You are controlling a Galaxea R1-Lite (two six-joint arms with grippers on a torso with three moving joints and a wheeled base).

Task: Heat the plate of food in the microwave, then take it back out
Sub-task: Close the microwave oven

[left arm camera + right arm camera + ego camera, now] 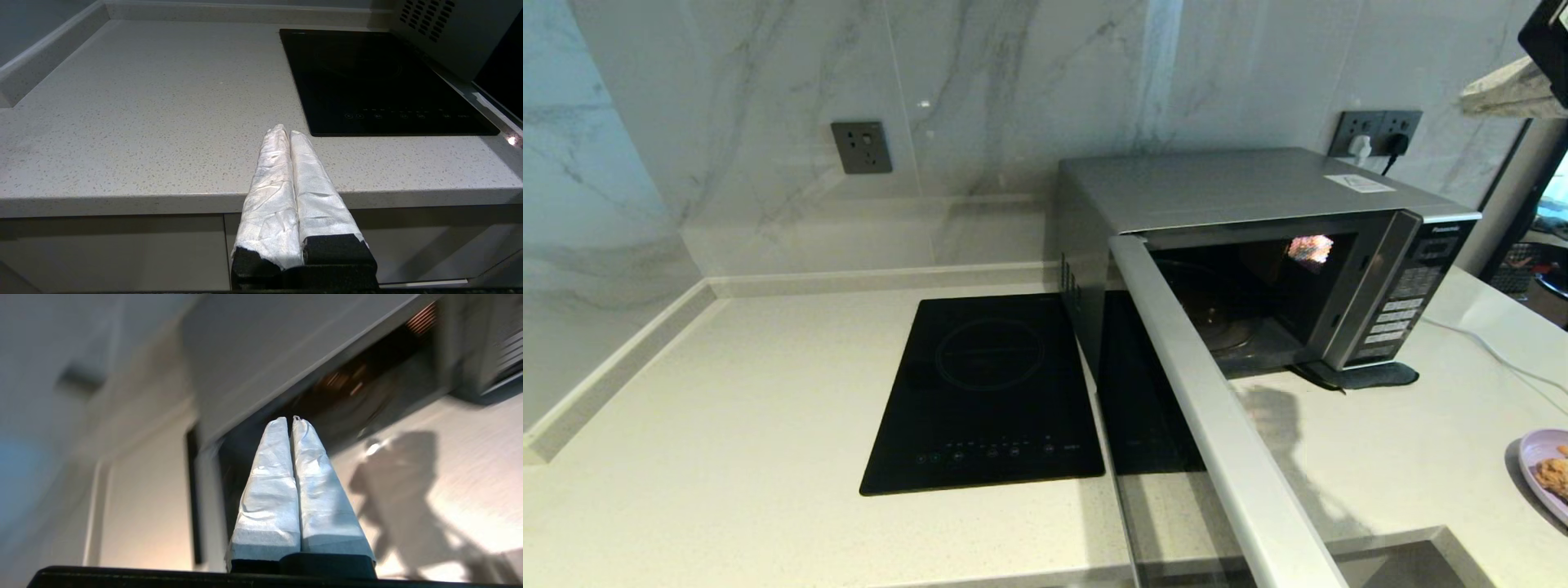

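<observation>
The microwave (1258, 245) is seen on the tabletop (727, 408) with its door swung wide open. The plate of food (1547, 474) is set on the tabletop to its right. Both the left tool (284, 132) and the right tool (289, 420) are closed on nothing.

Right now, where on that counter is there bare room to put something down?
Bare counter stretches between the wall corner and the black hob. A smaller bare patch lies between the open microwave door and the plate of food. It is tightest where the door overhangs the hob.
</observation>
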